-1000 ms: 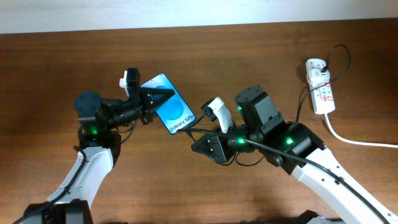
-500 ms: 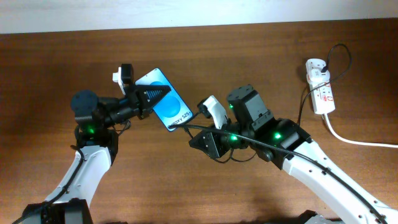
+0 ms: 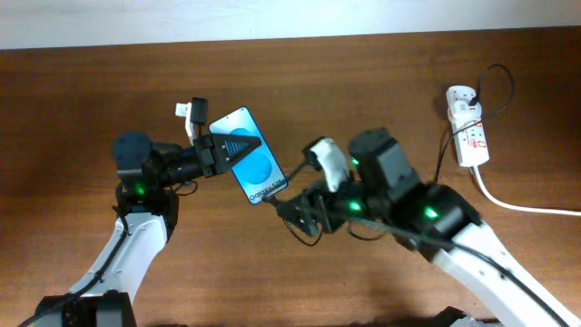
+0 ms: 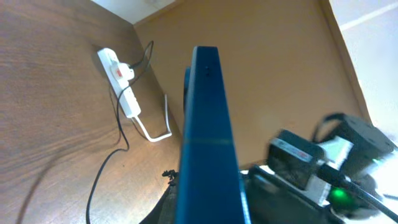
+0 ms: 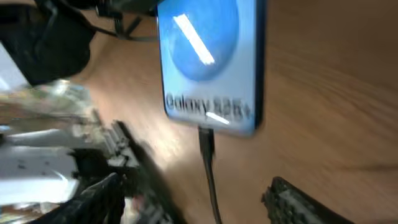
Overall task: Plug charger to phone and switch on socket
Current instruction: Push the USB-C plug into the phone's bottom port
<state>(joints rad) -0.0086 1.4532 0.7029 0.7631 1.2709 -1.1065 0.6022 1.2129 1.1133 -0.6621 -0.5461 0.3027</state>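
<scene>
Phone clamped by the left arm over a brown wood-grain table, with the charger tip at its lower edge.

The table (image 3: 381,82) is dark reddish-brown wood with a fine grain, and a pale wall (image 3: 272,18) runs along its far side. The left gripper (image 3: 238,145) is closed on the phone (image 3: 259,173) near the middle of the table, blue screen up with the "Galaxy" text towards the right arm. The charger (image 5: 209,171) meets the phone's bottom edge, and its thin black cable trails away between the fingers of the right gripper (image 5: 194,182). Those fingers are spread wide and hold nothing. The socket (image 3: 467,127) lies well apart near the far right edge, and its thick white cord (image 3: 513,204) runs off to the right. Its switch position is too small to read.
</scene>
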